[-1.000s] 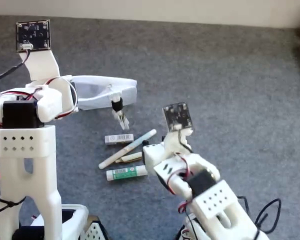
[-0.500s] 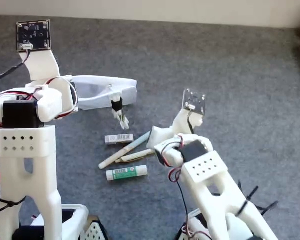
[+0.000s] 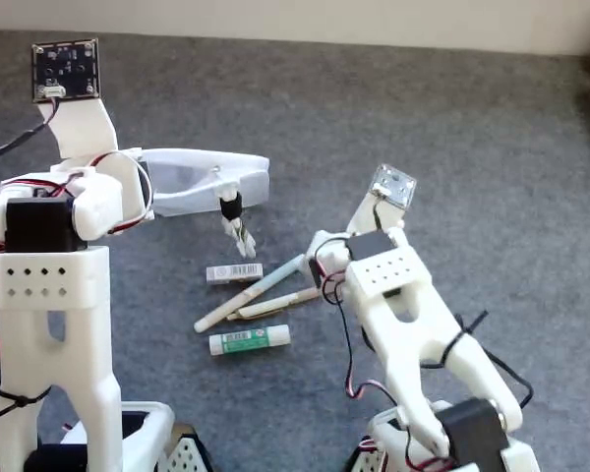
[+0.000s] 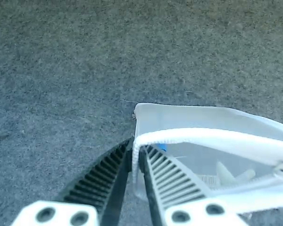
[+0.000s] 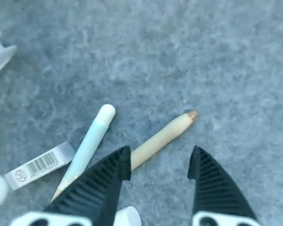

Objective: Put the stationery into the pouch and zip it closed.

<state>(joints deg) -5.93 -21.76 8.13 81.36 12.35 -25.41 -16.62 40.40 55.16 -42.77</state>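
While the pouch is standing open and loading is only partly done, the items are lying as follows.

- **Pouch** (image 3: pixel 202 182): white and translucent, resting on the grey surface (image 3: pixel 452 147) just beyond the loose stationery. Pale contents are showing through its wall in the left wrist view.
- **Zip pull** (image 3: pixel 232 211): hanging at the pouch's near end, with the zip not yet drawn.
- **Left end effector** (image 4: pixel 136 153): its jaws are pinching almost together on the pouch's rim at one end. It is most likely anchoring the pouch and propping the mouth open for the other arm.
- **Right end effector** (image 5: pixel 160 157): its jaws are standing wide and gripping nothing. It is straddling the beige pencil from above, apparently lining up a pick.
- **Beige pencil** (image 5: pixel 162 135): lying flat, just beside the pale blue pen and angled to it.
- **Pale blue pen** (image 5: pixel 89 136): lying flat between the eraser and the pencil.
- **Eraser** (image 3: pixel 234 272): in a barcoded sleeve, the nearest loose piece to the pouch.
- **Glue stick** (image 3: pixel 249 340): green-labelled, the farthest piece from the pouch, lying near the pencil but apart from it.

Four pieces are waiting outside the pouch, so zipping is looking some way off.
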